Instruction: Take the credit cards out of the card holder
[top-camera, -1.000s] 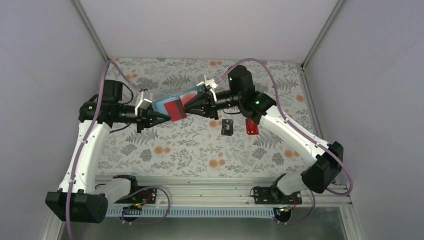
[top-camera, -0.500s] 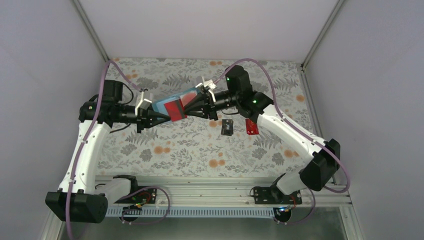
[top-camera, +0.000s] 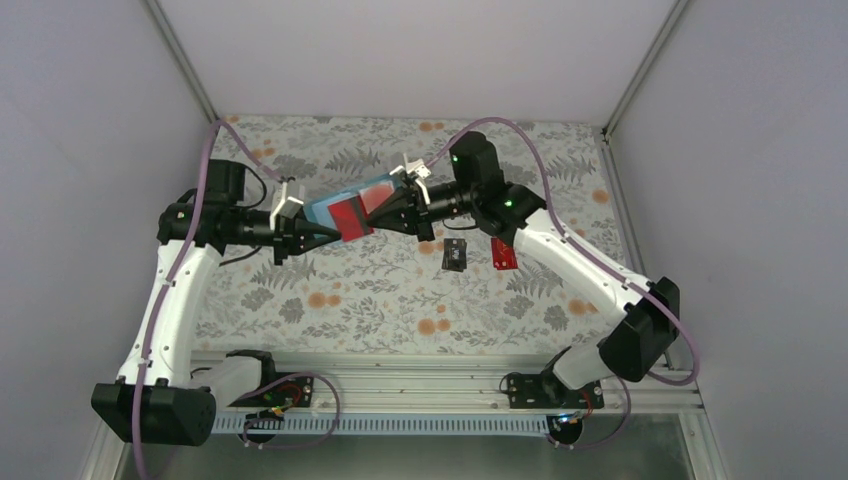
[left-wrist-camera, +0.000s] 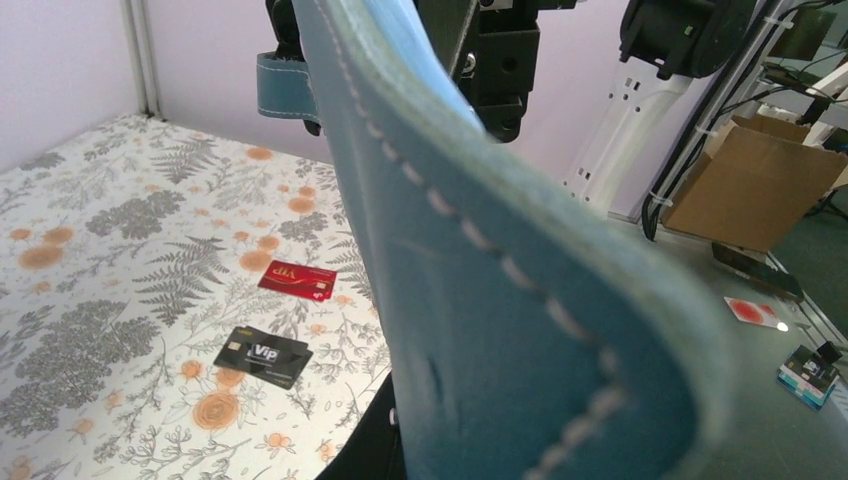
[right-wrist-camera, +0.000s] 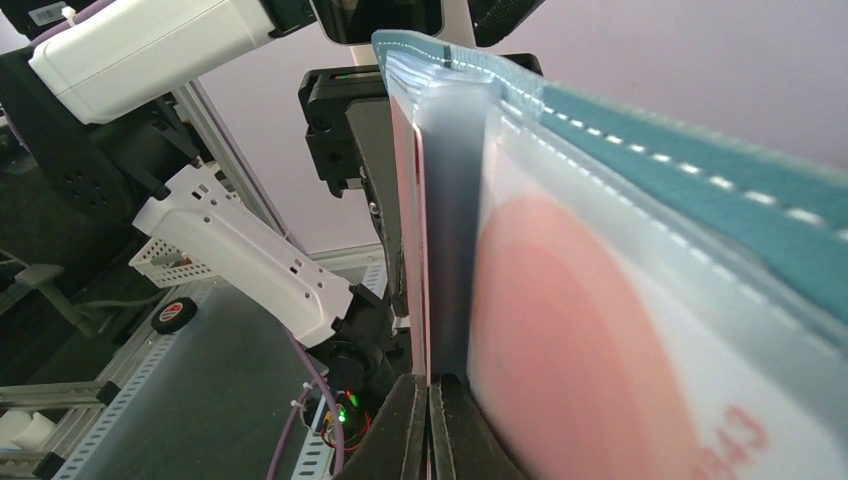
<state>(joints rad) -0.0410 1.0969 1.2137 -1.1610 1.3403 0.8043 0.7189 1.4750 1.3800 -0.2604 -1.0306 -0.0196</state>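
Note:
The teal card holder (top-camera: 335, 206) hangs in the air between both arms. My left gripper (top-camera: 322, 235) is shut on its left end, and the holder's stitched outer face (left-wrist-camera: 500, 300) fills the left wrist view. My right gripper (top-camera: 386, 214) is shut on the thin edge of a red card (right-wrist-camera: 418, 300) that stands out of the holder (right-wrist-camera: 700, 140). A pale card with a red disc (right-wrist-camera: 580, 330) sits in a clear pocket beside it. On the cloth lie a black card (top-camera: 455, 254) (left-wrist-camera: 264, 356) and a bright red card (top-camera: 503, 253) (left-wrist-camera: 297, 281).
The flowered cloth (top-camera: 380, 290) covers the table, with pale walls close on three sides. The two loose cards lie under the right forearm. Beyond the table's front edge are a cardboard box (left-wrist-camera: 750, 185) and small items on a grey floor (left-wrist-camera: 800, 370).
The right gripper's jaws have closed fully on the card's edge, and the right arm has shifted slightly to the left. The left arm and the holder stay put.

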